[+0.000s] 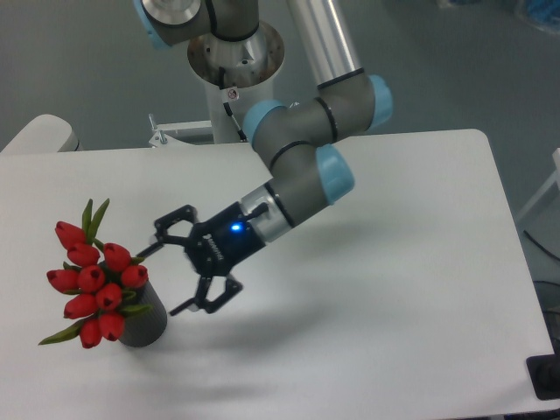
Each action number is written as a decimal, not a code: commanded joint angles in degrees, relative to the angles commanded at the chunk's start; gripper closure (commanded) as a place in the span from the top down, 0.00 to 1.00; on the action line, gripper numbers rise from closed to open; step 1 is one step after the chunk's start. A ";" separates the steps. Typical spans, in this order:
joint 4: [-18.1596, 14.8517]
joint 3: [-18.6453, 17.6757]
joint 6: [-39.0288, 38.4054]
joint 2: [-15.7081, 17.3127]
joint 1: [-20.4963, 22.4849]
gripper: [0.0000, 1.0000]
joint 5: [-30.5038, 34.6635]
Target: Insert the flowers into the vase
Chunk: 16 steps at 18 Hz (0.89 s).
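Observation:
The flowers (92, 282), a bunch of red tulip buds with green leaves, stand in the dark grey vase (147, 321) at the table's front left, the buds leaning out to the left over its mouth. The vase stands upright on the white table (394, 262). My gripper (164, 278) is just right of the vase, pointing left at it, with its black fingers spread wide apart. The upper fingertip (150, 250) is close beside the buds and the lower fingertip (178, 307) is next to the vase's side. Nothing is held between the fingers.
The arm's base column (232, 87) stands at the table's back edge, with a metal bracket (171, 133) beside it. A white rounded object (39, 133) shows at the back left. A black item (547, 376) sits at the table's front right corner.

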 joint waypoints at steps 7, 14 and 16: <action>-0.09 2.63 0.70 -3.25 8.44 1.00 0.70; -0.61 7.47 -0.08 -4.22 10.03 1.00 8.06; -0.79 8.87 -0.26 -4.04 9.68 1.00 13.24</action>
